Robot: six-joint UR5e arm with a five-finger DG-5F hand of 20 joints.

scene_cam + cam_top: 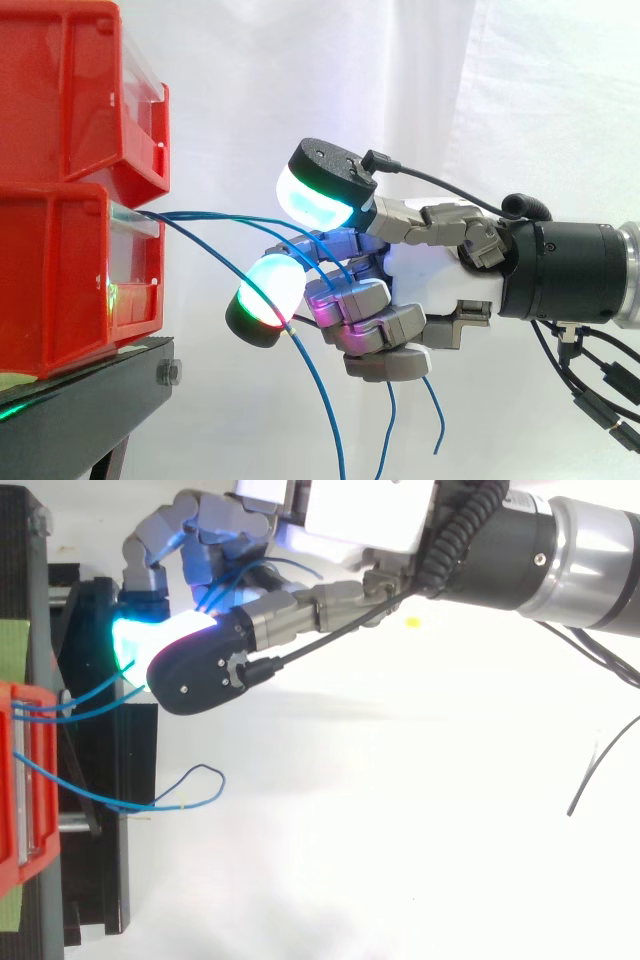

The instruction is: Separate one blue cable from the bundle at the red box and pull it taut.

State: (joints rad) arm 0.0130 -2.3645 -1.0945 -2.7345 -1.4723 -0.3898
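side view: cables in robot hand

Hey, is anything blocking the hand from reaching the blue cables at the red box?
Nothing visible does. The hand has its fingers curled round several thin blue cables leading from the lower red plastic bin.

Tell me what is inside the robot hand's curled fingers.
Several blue cables from the lower red box run in among the curled fingers of the hand; loose ends hang below. The fingers cover where each is gripped.
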